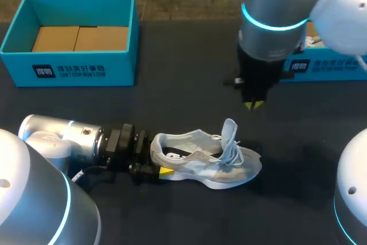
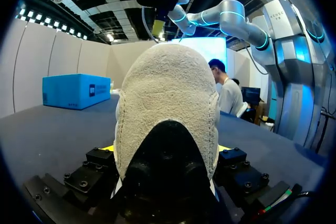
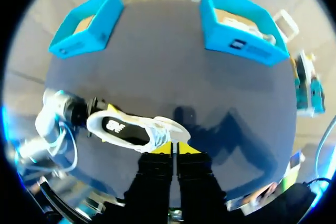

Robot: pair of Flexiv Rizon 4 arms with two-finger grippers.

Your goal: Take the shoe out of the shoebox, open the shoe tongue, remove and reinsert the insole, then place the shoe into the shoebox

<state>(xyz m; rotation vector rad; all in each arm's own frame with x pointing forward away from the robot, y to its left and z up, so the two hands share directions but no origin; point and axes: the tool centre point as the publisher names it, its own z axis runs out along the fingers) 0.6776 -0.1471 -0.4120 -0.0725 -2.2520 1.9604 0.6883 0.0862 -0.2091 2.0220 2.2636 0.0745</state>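
Observation:
A pale grey and white shoe stands on its sole on the dark table, toe to the right, laces loose and tongue lifted. My left gripper lies low at the heel, its fingers on both sides of it. In the left wrist view the heel fills the gap between the yellow fingertips. My right gripper hangs shut and empty above the table, behind the tongue. From the right wrist view the shoe lies below and ahead of that gripper.
An open blue shoebox with brown cardboard inside stands at the back left. A second blue box sits at the back right, partly behind my right arm, with something white in it.

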